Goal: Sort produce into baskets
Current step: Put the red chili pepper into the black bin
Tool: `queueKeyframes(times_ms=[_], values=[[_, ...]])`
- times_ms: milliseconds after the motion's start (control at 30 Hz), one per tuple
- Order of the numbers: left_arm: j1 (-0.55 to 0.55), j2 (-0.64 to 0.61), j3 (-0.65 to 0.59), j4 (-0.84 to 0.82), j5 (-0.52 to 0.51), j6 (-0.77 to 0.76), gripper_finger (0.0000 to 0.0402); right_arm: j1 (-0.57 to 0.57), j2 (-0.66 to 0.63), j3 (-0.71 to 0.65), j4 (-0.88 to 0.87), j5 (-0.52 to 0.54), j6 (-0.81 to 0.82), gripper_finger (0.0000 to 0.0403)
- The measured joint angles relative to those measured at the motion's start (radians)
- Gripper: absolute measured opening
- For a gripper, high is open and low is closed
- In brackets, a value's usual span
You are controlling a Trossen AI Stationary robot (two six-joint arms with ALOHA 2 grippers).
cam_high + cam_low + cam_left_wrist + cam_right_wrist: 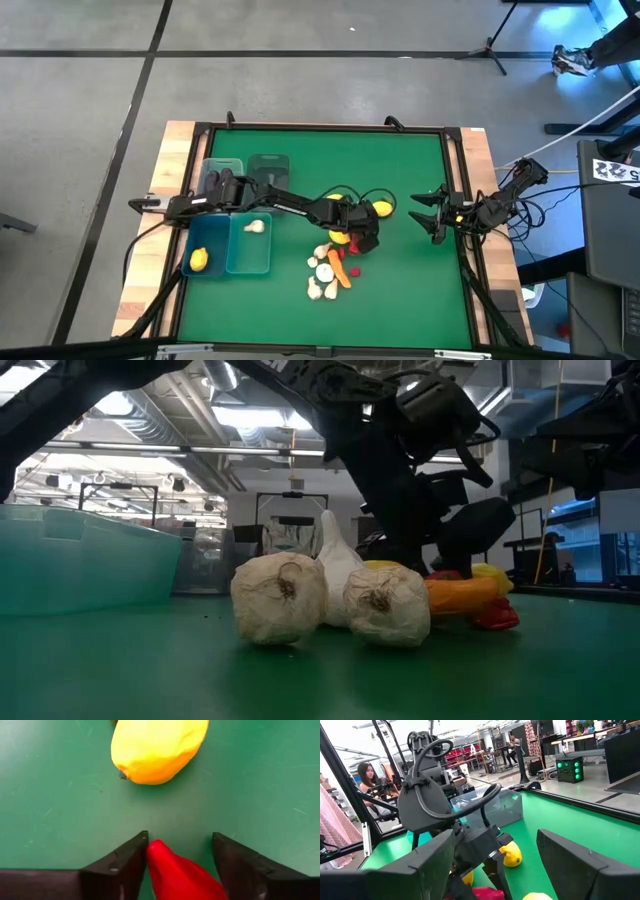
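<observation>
Left gripper down at mid-bench, fingers spread either side of a red pepper, not yet clenched; pepper's tip points ahead toward a lemon just beyond. Baskets sit well left. Left arm far nearer; right gripper waits open at the bench's right side. No legible writing on the produce.

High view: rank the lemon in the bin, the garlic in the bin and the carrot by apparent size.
1. Carrot, longest.
2. Lemon.
3. Garlic, smallest.
</observation>
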State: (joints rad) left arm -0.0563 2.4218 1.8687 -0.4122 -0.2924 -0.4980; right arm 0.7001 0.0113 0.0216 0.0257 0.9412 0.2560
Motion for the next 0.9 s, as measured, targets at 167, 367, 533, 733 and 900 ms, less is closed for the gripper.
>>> queueKeyframes(times_ms=[167, 367, 533, 733, 900], values=[[0.000, 0.001, 0.000, 0.000, 0.000, 0.013, 0.0129, 0.000, 0.000, 0.000, 0.000, 0.000, 0.000, 0.0280], [0.000, 0.001, 0.000, 0.007, 0.008, 0.032, 0.0058, 0.000, 0.000, 0.000, 0.000, 0.000, 0.001, 0.0280], [-0.001, -0.001, 0.000, 0.006, 0.010, 0.037, 0.0043, 0.000, 0.000, 0.000, 0.000, 0.000, 0.001, 0.0280], [0.003, -0.031, -0.002, 0.002, 0.019, 0.045, 0.0058, 0.000, 0.000, 0.000, 0.001, 0.000, 0.001, 0.0280], [0.006, -0.065, -0.002, -0.001, 0.015, 0.075, 0.0043, 0.000, 0.000, 0.000, 0.001, 0.000, 0.001, 0.0280]])
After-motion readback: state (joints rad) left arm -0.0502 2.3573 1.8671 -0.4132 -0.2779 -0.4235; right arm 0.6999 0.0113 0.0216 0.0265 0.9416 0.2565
